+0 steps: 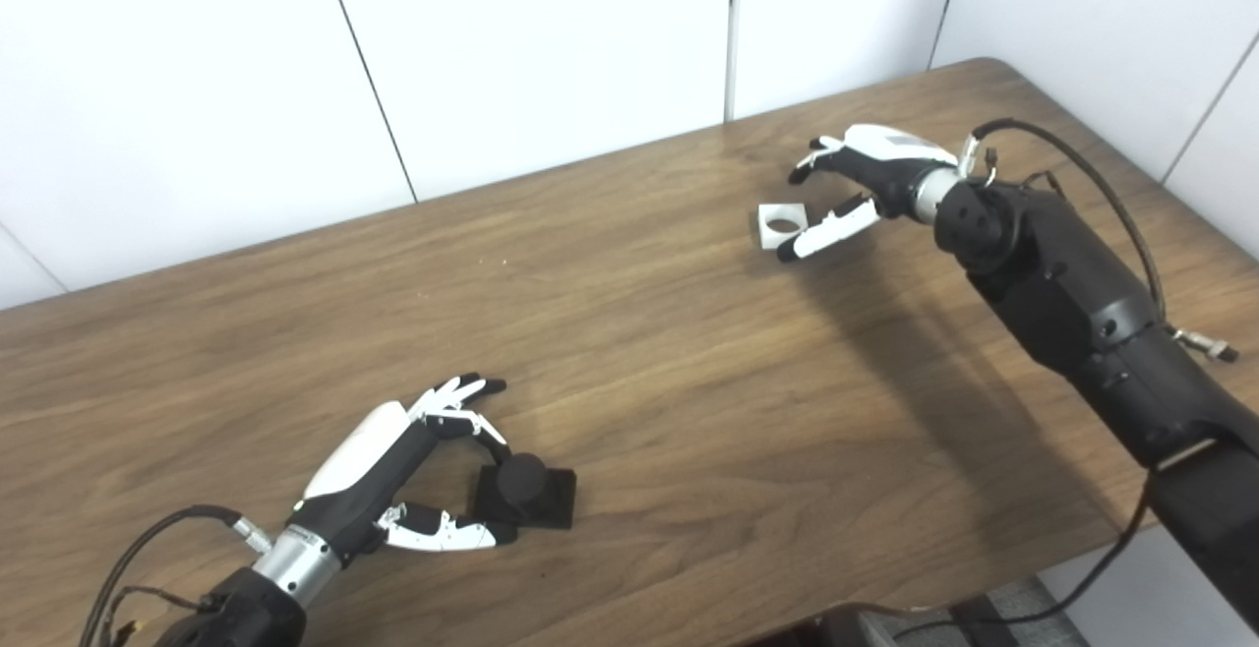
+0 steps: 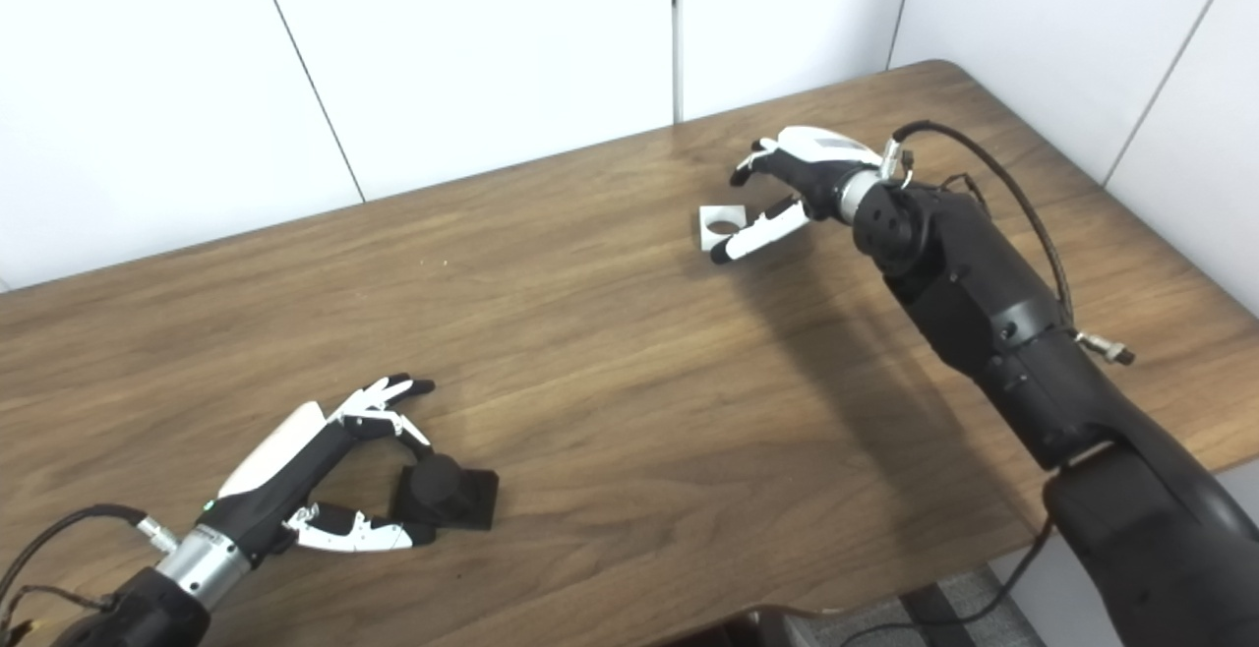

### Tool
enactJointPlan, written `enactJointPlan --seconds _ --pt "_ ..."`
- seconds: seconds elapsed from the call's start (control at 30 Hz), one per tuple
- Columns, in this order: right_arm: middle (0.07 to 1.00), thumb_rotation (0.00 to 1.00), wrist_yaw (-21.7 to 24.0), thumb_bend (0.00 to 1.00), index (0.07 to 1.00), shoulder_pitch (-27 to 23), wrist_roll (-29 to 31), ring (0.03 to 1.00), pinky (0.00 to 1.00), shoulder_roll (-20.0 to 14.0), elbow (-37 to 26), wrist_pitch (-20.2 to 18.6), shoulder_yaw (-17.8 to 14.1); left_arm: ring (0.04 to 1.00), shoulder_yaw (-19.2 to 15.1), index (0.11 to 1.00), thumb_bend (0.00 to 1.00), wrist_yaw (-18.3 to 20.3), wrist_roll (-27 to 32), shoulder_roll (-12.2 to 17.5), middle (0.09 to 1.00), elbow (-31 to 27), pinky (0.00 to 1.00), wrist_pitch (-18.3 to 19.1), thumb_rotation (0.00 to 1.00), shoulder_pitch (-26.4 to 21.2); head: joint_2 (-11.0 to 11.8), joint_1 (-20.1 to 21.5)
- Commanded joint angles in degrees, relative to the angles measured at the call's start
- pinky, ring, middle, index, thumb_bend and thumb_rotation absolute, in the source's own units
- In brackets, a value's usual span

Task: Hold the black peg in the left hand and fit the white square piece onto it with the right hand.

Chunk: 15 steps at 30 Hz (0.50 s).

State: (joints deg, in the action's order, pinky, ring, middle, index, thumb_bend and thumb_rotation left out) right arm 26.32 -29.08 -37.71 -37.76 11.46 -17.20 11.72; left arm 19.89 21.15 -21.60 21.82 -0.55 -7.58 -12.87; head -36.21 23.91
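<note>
The black peg (image 1: pixel 524 490), a round post on a square black base, rests on the wooden table (image 1: pixel 629 352) near the front left. My left hand (image 1: pixel 413 470) is open around it, fingers behind and thumb in front, close to the base. The white square piece (image 1: pixel 782 225) with a round hole lies flat at the far right of the table. My right hand (image 1: pixel 851 190) is open just right of it, its thumb tip reaching the piece's near edge and its fingers curved above.
White wall panels (image 1: pixel 551 47) stand behind the table's far edge. The table's front edge (image 1: pixel 885 598) runs along the lower right, with a dark object (image 1: pixel 885 627) below it. A cable (image 1: pixel 1102 185) loops over my right forearm.
</note>
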Motion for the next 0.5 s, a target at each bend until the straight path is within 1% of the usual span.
enactJointPlan --seconds 0.0,0.07,0.2,0.23,0.4,0.47 --pt "1.000 0.60 -0.57 0.92 0.832 -1.84 0.20 1.000 0.95 -1.18 -1.68 0.38 -0.23 1.000 -0.26 0.489 0.52 1.38 -1.58 2.33 0.945 0.04 1.00 1.44 0.07 0.43 -0.08 0.02" --pt "1.000 0.60 -0.46 0.92 0.831 -1.56 0.41 1.000 0.95 -1.05 -1.81 0.38 -0.06 1.000 -0.31 0.490 0.52 1.46 -1.54 2.36 0.947 -0.13 1.00 1.67 0.07 0.50 -0.16 0.10" --pt "1.000 0.57 0.07 0.91 0.834 -1.16 1.14 1.000 0.97 -0.74 -1.28 0.23 0.19 1.000 -0.40 0.489 0.52 1.48 -1.38 2.37 0.947 -0.29 1.00 1.77 0.07 0.63 -0.37 -0.24" --pt "1.000 0.55 -0.06 0.90 0.830 -1.05 1.29 1.000 0.97 -0.62 -0.97 0.39 0.21 1.000 -0.42 0.489 0.52 1.46 -1.39 2.36 0.945 -0.37 1.00 1.77 0.07 0.69 -0.40 -0.33" --pt "1.000 0.53 -1.54 0.89 0.823 -0.75 1.82 1.000 0.96 0.03 0.91 1.45 0.28 1.000 -0.41 0.489 0.52 1.40 -1.70 2.37 0.945 -0.57 1.00 1.82 0.07 0.93 -0.49 -0.57" --pt "1.000 0.50 -2.44 0.88 0.817 -0.74 2.10 1.000 0.97 0.40 1.81 1.97 0.32 1.000 -0.42 0.490 0.52 1.33 -1.76 2.39 0.945 -0.56 1.00 1.70 0.07 1.03 -0.61 -0.76"
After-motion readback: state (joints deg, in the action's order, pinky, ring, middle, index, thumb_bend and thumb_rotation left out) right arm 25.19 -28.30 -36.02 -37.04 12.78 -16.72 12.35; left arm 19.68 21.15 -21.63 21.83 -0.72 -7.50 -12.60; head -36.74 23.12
